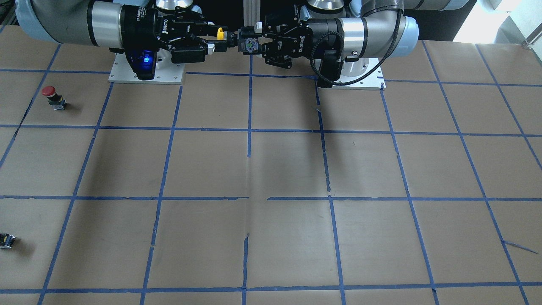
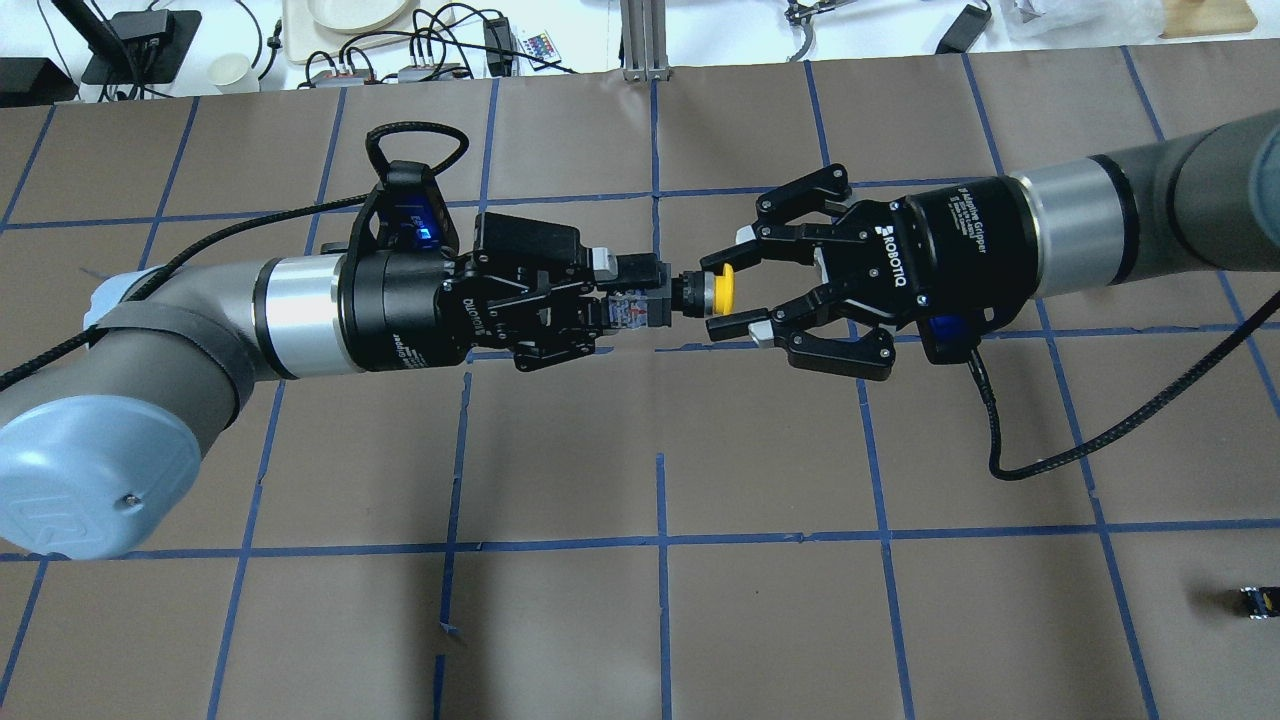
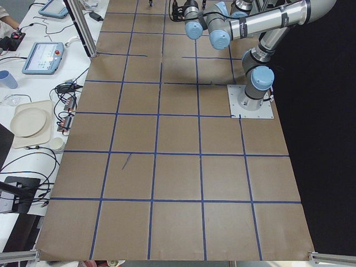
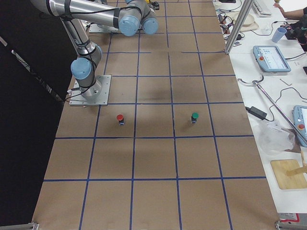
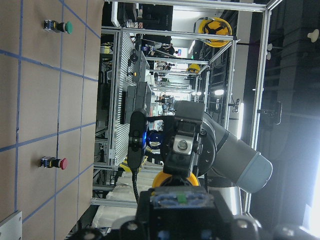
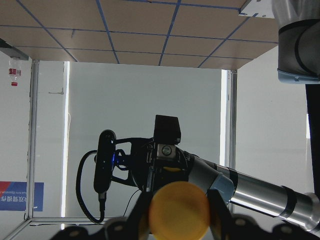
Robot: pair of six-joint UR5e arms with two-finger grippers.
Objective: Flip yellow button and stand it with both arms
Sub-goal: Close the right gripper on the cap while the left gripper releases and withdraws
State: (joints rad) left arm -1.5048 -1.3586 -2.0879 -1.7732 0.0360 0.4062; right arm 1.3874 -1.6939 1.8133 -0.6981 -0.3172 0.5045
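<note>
The yellow button (image 2: 722,288) is held level in the air between both arms, with its cap toward the right arm. My left gripper (image 2: 632,292) is opening around its grey contact-block body (image 2: 640,305). My right gripper (image 2: 720,292) is shut on the yellow cap, with one finger on each side. In the front-facing view the cap (image 1: 219,32) sits between the right gripper (image 1: 213,39) and the left gripper (image 1: 250,42). The right wrist view shows the cap (image 6: 179,209) between its fingers. The left wrist view shows the body (image 5: 177,200) with the cap (image 5: 175,179) behind it.
A red-capped button (image 1: 53,96) stands near the right arm's side. A green-capped button (image 4: 194,117) stands further out. The two arm base plates (image 1: 146,78) are bolted below the grippers.
</note>
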